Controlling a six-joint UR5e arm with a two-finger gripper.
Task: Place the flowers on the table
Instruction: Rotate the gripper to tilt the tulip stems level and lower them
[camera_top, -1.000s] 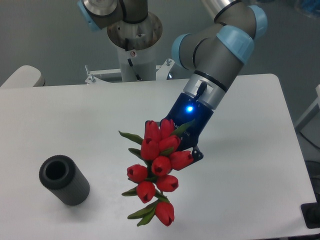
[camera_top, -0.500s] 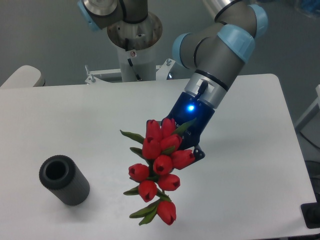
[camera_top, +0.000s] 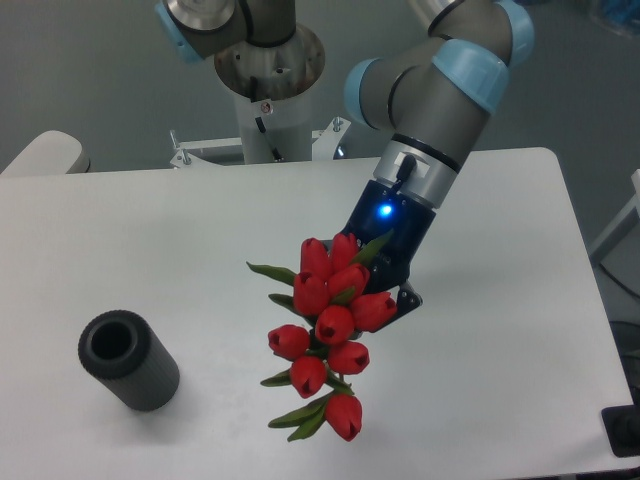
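The flowers (camera_top: 328, 325), a bunch of red tulip buds with green leaves, hang in the air over the front middle of the white table (camera_top: 150, 250). The buds point toward the camera and hide the stems. My gripper (camera_top: 392, 292), with a blue body and a lit blue light, sits right behind the bunch. Its fingers are hidden by the buds, and the flowers stay aloft with it, so it is shut on the stems.
A dark grey ribbed cylinder (camera_top: 128, 359) stands on the table at the front left. The arm's base post (camera_top: 268, 110) stands at the table's far edge. A black object (camera_top: 624, 432) sits at the front right corner.
The gripper and the flowers have shifted slightly to the right. The cylinder has not moved.
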